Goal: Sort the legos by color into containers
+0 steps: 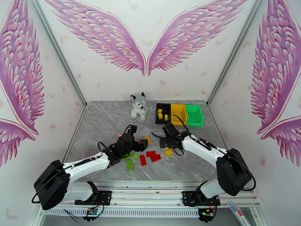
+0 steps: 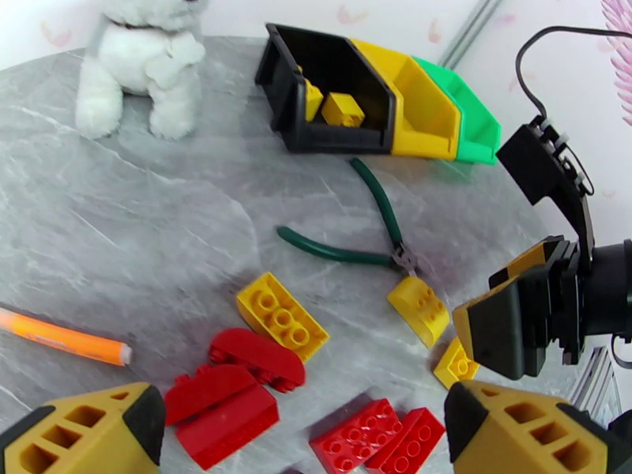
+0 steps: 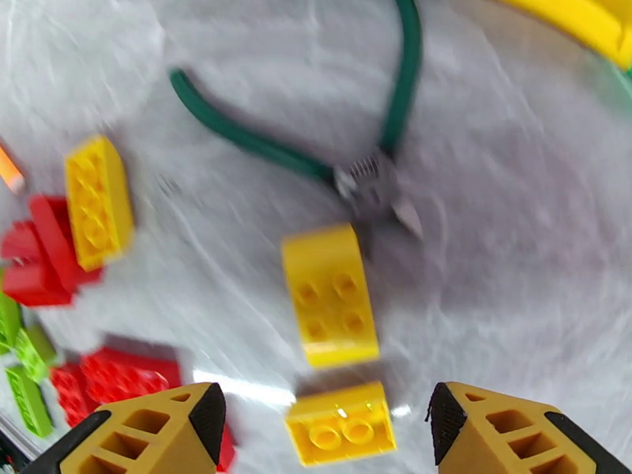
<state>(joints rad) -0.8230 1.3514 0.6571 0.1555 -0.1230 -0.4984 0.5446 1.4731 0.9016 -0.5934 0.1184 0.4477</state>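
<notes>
Red, lime green and yellow legos lie scattered mid-table. The black, yellow and green containers stand in a row at the back right. Yellow bricks lie in the black bin. My left gripper is open, low over the red bricks, with a yellow brick just beyond them. My right gripper is open above a small yellow brick; a larger yellow brick lies ahead of it.
Green-handled pliers lie open between the bricks and the bins. An orange stick rests at the left. A plush husky sits at the back, left of the bins. The two grippers are close together.
</notes>
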